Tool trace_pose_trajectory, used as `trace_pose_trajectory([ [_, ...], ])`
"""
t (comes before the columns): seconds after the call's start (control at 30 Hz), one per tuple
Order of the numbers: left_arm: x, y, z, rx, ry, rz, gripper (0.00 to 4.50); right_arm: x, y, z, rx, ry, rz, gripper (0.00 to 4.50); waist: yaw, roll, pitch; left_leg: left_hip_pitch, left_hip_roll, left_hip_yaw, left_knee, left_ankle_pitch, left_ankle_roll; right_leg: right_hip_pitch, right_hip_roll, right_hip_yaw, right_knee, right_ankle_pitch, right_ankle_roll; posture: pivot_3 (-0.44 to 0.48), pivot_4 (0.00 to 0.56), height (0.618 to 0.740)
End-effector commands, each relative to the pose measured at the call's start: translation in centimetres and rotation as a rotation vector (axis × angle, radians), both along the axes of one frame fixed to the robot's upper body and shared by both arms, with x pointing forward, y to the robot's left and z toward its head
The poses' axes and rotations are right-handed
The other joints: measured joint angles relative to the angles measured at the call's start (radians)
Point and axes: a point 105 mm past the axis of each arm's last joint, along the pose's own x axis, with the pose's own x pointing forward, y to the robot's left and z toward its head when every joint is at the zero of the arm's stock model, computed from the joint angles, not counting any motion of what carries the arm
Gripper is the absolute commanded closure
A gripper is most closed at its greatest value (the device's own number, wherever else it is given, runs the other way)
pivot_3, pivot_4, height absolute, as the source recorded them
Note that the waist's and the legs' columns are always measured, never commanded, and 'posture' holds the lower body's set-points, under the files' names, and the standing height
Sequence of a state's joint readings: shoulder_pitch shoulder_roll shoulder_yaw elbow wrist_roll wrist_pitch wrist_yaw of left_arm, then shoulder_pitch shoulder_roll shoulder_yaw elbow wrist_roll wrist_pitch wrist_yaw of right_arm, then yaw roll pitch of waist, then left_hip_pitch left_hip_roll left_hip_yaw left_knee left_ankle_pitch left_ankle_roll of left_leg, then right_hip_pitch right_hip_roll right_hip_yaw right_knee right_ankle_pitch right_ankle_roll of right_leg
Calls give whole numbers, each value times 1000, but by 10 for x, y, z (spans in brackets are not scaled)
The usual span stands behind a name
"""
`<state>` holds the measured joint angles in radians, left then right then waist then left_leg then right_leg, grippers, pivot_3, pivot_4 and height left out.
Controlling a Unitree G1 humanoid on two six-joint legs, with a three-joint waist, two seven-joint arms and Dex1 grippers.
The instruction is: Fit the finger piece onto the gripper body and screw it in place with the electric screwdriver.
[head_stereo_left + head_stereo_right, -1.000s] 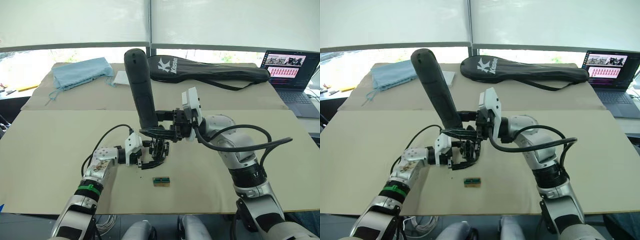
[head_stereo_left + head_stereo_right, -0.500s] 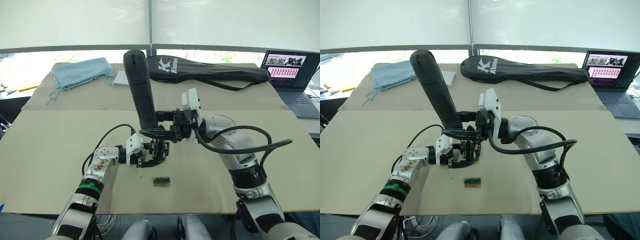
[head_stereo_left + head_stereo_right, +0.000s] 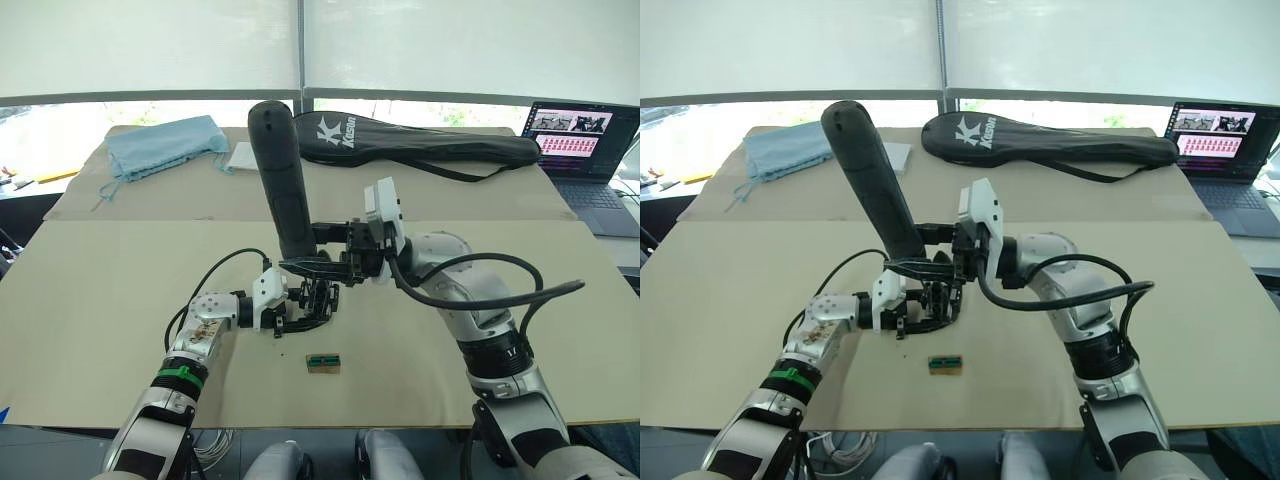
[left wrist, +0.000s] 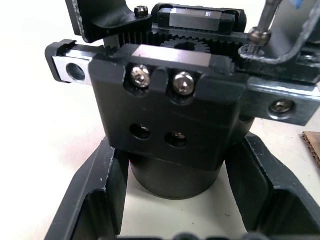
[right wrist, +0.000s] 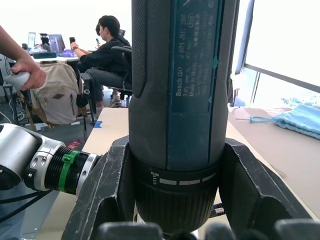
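The electric screwdriver (image 3: 281,182) stands nearly upright, leaning slightly left, with my right gripper (image 3: 318,252) shut on its lower barrel (image 5: 177,125). Its thin bit (image 4: 267,15) comes down onto a screw (image 4: 259,35) on the finger piece (image 4: 287,52), which sits on the gripper body's toothed rail. The gripper body (image 4: 170,125) is a black block with two metal screws. My left gripper (image 3: 297,312) is shut on its round base, just above the table. One finger (image 4: 95,200) presses each side of that base.
A small green-and-tan block (image 3: 323,362) lies on the table just in front of the grippers. At the back are a long black racket bag (image 3: 420,145), a blue cloth (image 3: 160,140) and a laptop (image 3: 580,150). Seated people (image 5: 105,55) show in the right wrist view.
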<state>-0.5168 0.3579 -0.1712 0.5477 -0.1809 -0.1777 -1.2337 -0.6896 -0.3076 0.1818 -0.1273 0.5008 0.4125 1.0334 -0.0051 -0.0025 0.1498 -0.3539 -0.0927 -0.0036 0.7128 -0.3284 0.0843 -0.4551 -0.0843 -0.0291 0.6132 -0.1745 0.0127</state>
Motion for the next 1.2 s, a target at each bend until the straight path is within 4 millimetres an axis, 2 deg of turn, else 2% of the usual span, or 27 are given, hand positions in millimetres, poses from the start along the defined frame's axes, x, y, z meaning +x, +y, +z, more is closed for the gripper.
trace_pose_trajectory([
  [0.03, -4, -3, -11, 34, 30, -12, 2217, 6, -1, -15, -27, 38, -33, 2579, 0, 0, 0, 0, 0, 0, 0, 0, 0, 0, 0, 0, 0, 0, 0, 0, 150, 740],
  [0.2, -4, -3, -11, 34, 31, -12, 2217, 14, -5, -27, -29, 81, -88, 2579, 0, 0, -3, 1, 0, 0, 0, 0, 0, 1, 0, 0, 0, 0, 0, 0, 150, 740],
  [0.8, -3, -2, -10, 37, 36, -13, 2217, 17, -7, -55, -84, 175, -127, 2579, 0, -1, -21, 1, 0, -1, -1, 0, 0, 1, 0, 2, 0, 0, 0, 0, 150, 740],
  [1.2, -2, -2, -11, 39, 39, -8, 2217, 18, -7, -58, -92, 182, -135, 2579, -1, -1, -27, 2, 0, -2, -1, 0, 0, 1, 0, 5, -1, 0, 0, 0, 150, 740],
])
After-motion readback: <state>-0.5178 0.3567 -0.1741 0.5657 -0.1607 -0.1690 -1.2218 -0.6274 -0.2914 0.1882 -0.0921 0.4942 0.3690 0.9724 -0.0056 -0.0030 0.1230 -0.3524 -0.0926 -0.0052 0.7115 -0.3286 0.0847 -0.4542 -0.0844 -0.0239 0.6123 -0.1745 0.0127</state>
